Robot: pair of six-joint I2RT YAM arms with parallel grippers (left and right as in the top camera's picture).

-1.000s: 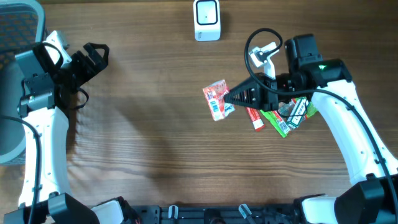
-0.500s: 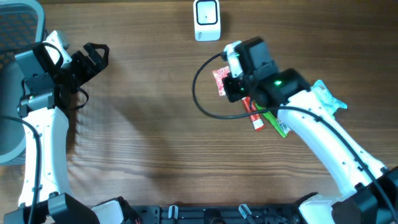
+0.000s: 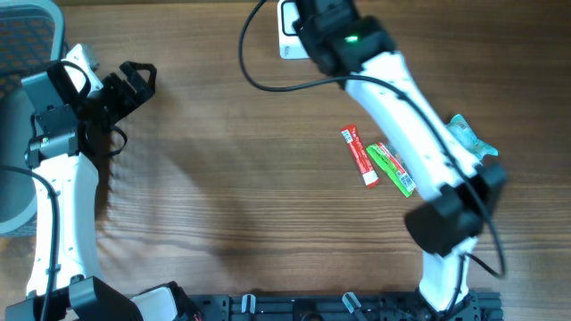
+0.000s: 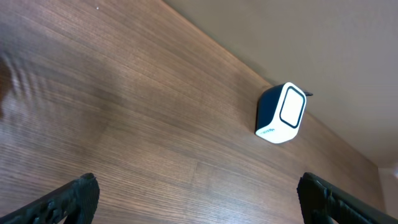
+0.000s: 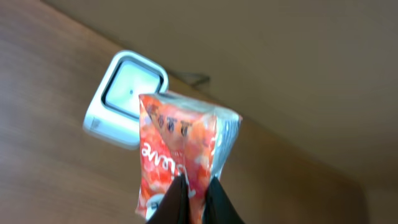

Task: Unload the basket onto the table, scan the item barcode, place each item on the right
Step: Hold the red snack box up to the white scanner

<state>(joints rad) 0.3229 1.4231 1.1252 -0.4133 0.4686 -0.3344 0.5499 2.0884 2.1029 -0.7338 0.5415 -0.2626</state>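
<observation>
Now right claw (image 5: 193, 190) pinches red packet (image 5: 180, 146) by its lower edge near scanner (image 5: 124, 96); left claw (image 4: 200, 194) spread.

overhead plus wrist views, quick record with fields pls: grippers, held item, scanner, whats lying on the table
right gripper: shut on red snack packet, held close to the scanner
left gripper: open, empty, over the left of the table
scanner position: far edge of table, white
lying on table: red stick pack, green pack, pale blue pack
barcode: not visible
</observation>
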